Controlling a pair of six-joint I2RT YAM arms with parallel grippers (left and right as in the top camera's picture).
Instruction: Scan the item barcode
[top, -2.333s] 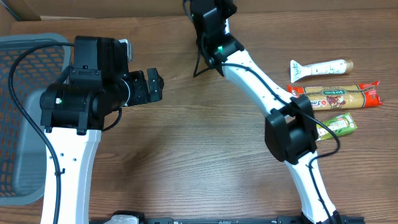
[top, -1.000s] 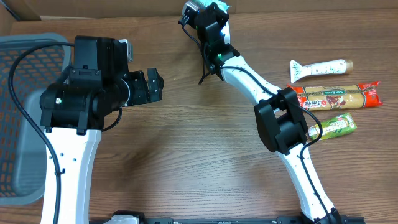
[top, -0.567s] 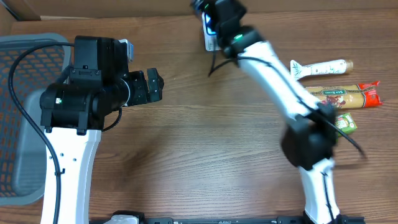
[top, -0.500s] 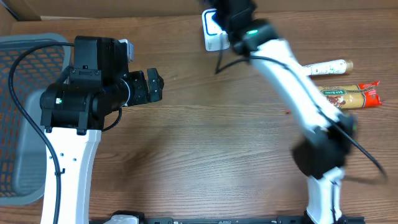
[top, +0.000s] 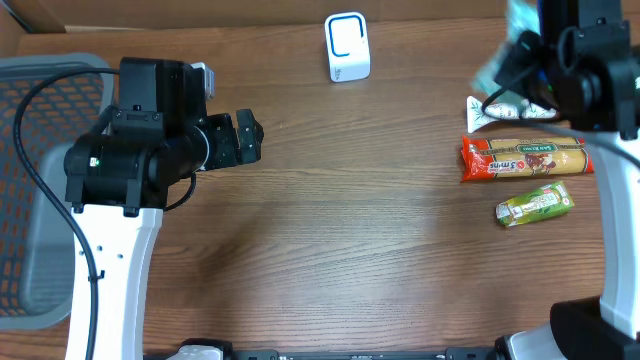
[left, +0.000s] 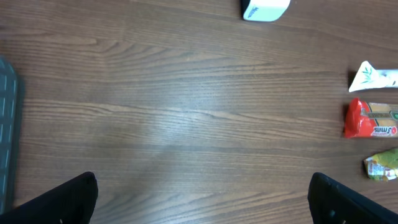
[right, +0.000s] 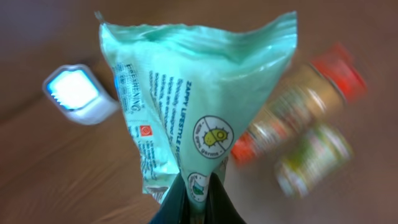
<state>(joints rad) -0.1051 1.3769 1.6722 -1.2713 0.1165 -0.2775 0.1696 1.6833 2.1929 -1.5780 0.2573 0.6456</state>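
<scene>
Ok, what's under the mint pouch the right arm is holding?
Wooden table, the white scanner on one side, a blurred red-ended packet and green packet on the other. Anything directly beneath the mint pouch is covered.

Soft, even light from above, faint shadows, a pale sheen on the wooden table. Overhead, the right arm is smeared. At the right wrist the mint-green pouch is sharp; scanner and packets behind are blurred.

Grey mesh basket far left (partly cropped); white tube, red packet, green packet in 1 column right.
</scene>
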